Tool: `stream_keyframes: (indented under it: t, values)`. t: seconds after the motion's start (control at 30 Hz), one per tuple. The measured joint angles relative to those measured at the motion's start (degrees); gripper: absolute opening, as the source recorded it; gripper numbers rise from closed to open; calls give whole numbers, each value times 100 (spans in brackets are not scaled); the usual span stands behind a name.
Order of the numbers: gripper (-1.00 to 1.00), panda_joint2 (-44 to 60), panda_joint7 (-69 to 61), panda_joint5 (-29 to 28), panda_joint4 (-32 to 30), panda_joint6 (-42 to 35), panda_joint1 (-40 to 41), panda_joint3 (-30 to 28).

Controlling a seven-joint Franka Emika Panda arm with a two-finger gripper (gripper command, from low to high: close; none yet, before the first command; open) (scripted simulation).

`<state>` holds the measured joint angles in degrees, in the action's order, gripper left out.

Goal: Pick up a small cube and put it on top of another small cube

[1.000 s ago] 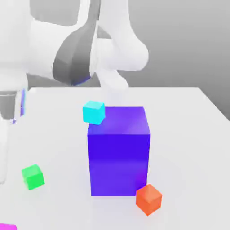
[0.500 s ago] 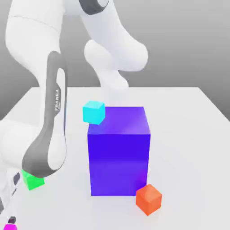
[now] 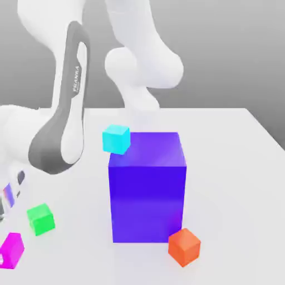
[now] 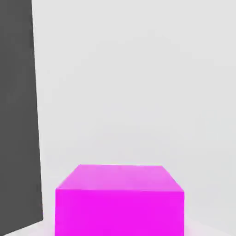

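The gripper [image 3: 6, 203] is holding the small magenta cube [image 3: 11, 250] [image 4: 120, 199], which is lifted off the white table [image 3: 234, 167] at about 8 o'clock from the big blue-violet cube [image 3: 147, 189]. The task is looking under way: the magenta cube is not yet stacked on the green cube [image 3: 41, 218], which is lying near it at 1 o'clock, so carrying and placing are remaining.

We see the big blue-violet cube [image 3: 147, 186] blocking the desk's [image 3: 234, 167] middle. The orange cube [image 3: 184, 246] sits at its 5 o'clock, the cyan cube [image 3: 116, 138] at 11. Open desk lies between the green cube [image 3: 40, 219], the magenta cube [image 3: 11, 250] and the big cube.
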<state>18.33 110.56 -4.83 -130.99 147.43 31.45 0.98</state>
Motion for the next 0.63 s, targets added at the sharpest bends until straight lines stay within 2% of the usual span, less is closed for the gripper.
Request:
stream_keyframes:
  t: [0.17, 0.33, 0.4, 0.53, 0.57, 0.63]
  values:
    - [-100, -864, -508, 43, -1009, 173, 258, -113]
    - [-100, -1797, -1210, 382, -2037, 405, 586, -248]
    - [-100, -1681, -1335, 460, -2179, 688, 800, -185]
    - [-100, -944, -1370, 479, -2188, 1441, 742, -102]
    - [100, -835, -1371, 479, -2184, 1547, 742, -99]
    - [100, -835, -1371, 479, -2184, 1547, 743, -99]
